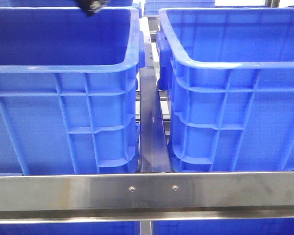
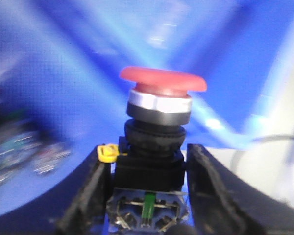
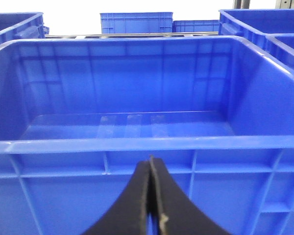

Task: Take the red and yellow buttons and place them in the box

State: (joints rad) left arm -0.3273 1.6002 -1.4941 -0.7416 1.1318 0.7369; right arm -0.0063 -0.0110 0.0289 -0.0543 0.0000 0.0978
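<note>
My left gripper (image 2: pixel 148 155) is shut on the black body of the red button (image 2: pixel 162 80), a red mushroom cap over a silver collar. It hangs over blurred blue crate walls. In the front view only a dark bit of the left gripper (image 1: pixel 90 6) shows, above the far rim of the left blue box (image 1: pixel 63 68). A second, like blue box (image 1: pixel 225 66) stands to the right. My right gripper (image 3: pixel 150 160) is shut and empty, just outside the near wall of an empty blue box (image 3: pixel 137 146). The yellow button is out of view.
A steel bar (image 1: pixel 147 193) runs across the front below both crates, and a dark rail (image 1: pixel 151 127) fills the gap between them. More blue crates (image 3: pixel 136 22) stand behind. Blurred small parts (image 2: pixel 24 152) lie in the crate under the left gripper.
</note>
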